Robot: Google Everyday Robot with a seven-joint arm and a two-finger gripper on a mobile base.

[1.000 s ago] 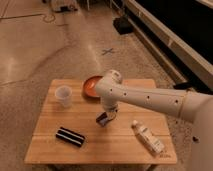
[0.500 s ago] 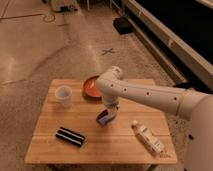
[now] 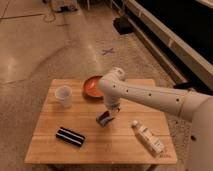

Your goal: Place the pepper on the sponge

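Note:
My gripper hangs from the white arm that reaches in from the right, pointing down at the middle of the wooden table. Right under its tip lies the light blue sponge. The dark red pepper shows as a small dark streak at the gripper's tip, against the top of the sponge. Whether the pepper rests on the sponge or is still held cannot be made out.
An orange bowl stands at the table's back edge, just behind the arm. A clear plastic cup is at the back left, a black striped block at the front left, and a white bottle lies at the front right.
The gripper has stayed low over the sponge; whether it has opened and let go of the pepper cannot be made out. The arm has only shifted slightly.

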